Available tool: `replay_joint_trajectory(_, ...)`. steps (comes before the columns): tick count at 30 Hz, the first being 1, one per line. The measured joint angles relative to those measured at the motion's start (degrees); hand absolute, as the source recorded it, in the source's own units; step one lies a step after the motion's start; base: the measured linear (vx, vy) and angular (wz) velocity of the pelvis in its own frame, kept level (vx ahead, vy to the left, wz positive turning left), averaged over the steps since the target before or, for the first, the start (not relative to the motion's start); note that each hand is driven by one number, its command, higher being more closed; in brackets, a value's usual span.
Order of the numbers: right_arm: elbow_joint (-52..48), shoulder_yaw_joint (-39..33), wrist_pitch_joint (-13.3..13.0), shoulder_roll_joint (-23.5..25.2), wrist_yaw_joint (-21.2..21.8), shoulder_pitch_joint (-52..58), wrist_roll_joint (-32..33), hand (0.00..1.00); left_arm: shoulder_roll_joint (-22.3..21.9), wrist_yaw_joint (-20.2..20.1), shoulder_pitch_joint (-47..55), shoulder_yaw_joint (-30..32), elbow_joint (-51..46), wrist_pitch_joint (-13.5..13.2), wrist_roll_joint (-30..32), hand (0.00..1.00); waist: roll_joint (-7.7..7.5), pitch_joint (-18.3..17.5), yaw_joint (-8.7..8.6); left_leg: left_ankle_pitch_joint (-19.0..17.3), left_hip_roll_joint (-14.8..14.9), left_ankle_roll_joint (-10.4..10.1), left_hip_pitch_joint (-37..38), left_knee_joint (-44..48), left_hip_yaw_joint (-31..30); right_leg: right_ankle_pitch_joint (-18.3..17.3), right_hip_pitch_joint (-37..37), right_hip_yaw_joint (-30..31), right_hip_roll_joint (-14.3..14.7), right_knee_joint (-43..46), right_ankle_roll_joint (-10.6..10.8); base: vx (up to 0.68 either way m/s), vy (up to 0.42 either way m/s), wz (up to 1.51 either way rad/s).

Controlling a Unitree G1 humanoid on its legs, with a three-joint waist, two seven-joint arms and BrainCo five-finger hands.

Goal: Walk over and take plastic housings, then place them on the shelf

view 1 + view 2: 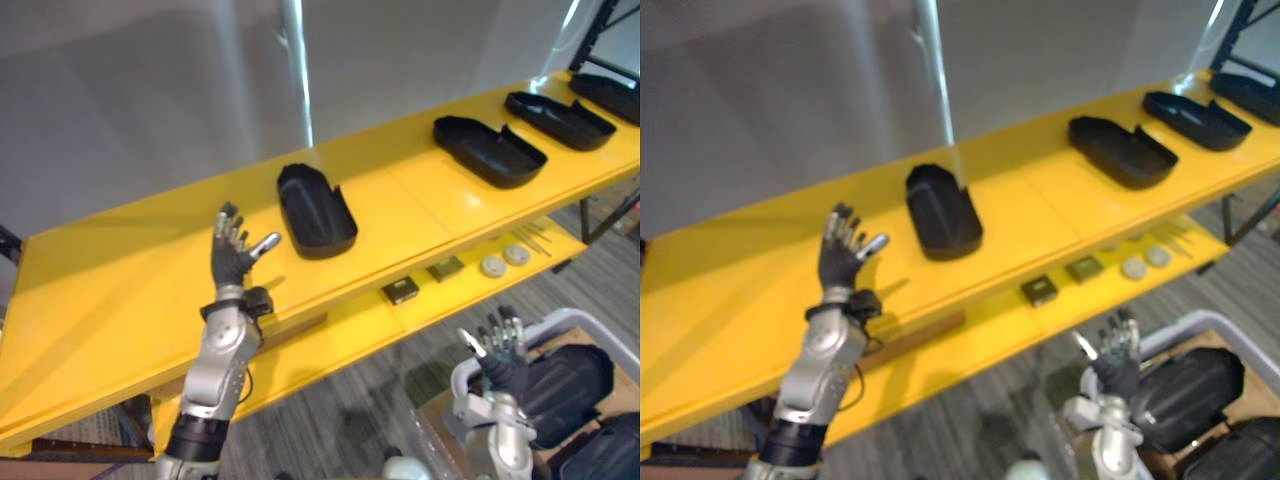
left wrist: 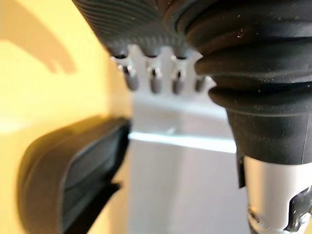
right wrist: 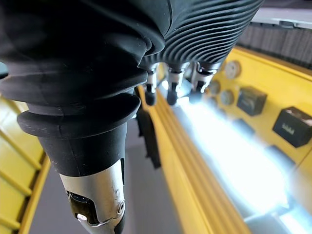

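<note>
I saw four black plastic housings in a row on top of the yellow shelf (image 1: 120,270), hollow side up. The first housing (image 1: 316,210) lay alone. The second housing (image 1: 490,150), third housing (image 1: 560,118) and last housing (image 1: 610,95) lay further right. More dark housings (image 1: 570,385) sat low at the near right.

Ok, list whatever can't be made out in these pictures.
Farthest housing, left eye view: cut off by the right edge.
Small parts on the lower shelf, left eye view: too small to identify.
Housing in the bin, left eye view: partly behind the right hand.
Nearest housing, left wrist view: blurred, cut off by the bottom edge.
</note>
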Motion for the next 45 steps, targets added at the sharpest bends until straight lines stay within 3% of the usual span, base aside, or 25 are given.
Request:
replay_joint_trajectory(11, 0.01, 0.80, 0.04, -0.09, 0.89, 0.87, 0.00, 0.00, 1.11, 5.79, -3.82, 2.95, 7.44, 0.37, -1.94, 0.00, -0.05, -0.06, -0.83, 0.03, 0.00, -0.05, 1.90, -1.33, 2.81, 0.71, 0.16, 2.76, 0.50, -0.40, -0.05, -0.01, 0.005, -0.12)
replay_joint_trajectory(16, 0.07, 0.92, 0.04, -0.15, 1.25, 0.66, 0.03, 0.00, 2.91, 7.96, -8.64, 4.07, 15.65, 4.36, -1.99, 0.00, -0.06, -0.06, -1.69, 0.41, -0.06, -0.01, 1.79, -1.52, 2.82, 1.23, 0.19, 2.75, 0.50, -0.86, -0.02, 0.00, 0.000, 0.00)
replay_joint_trajectory(19, 0.53, 0.94, 0.04, -0.73, 1.29, 0.01, 0.04, 0.00, 3.58, 8.01, -11.41, 5.10, 20.94, 4.57, -2.40, 0.00, -0.11, -0.07, -2.17, 0.46, -0.05, -0.04, 1.77, -1.54, 2.76, 1.30, 0.20, 2.94, 0.49, -1.17, 0.01, 0.00, 0.000, 0.00)
replay_joint_trajectory(32, 1.06, 2.01, 0.04, -2.59, 1.18, -0.80, 0.14, 0.00, 7.51, 0.86, -17.46, 4.06, 31.75, 7.72, -9.74, 0.00, -1.10, -0.18, -3.63, 0.48, -0.01, -0.06, 1.73, -1.56, 2.87, 1.43, 0.18, 3.05, 0.56, -1.65, -0.09, 0.00, 0.000, 0.00)
replay_joint_trajectory(39, 1.30, 2.00, 0.04, -2.57, 1.21, -1.04, 0.13, 0.00, 7.85, -3.47, -18.06, 3.57, 32.04, 7.42, -15.51, 0.00, -1.44, -0.23, -3.58, 0.47, -0.05, -0.07, 1.70, -1.60, 3.02, 1.51, 0.20, 3.28, 0.55, -1.83, -0.08, 0.00, 0.000, 0.00)
replay_joint_trajectory(45, 2.11, 1.99, 0.01, -2.57, 1.23, -1.40, 0.13, 0.00, 8.04, -5.85, -18.24, 2.24, 32.04, 7.16, -15.86, 0.00, -1.56, -0.25, -3.59, 0.47, -0.06, -0.07, 1.70, -1.60, 3.00, 1.53, 0.24, 3.26, 0.55, -1.90, -0.07, 0.00, 0.000, 0.00)
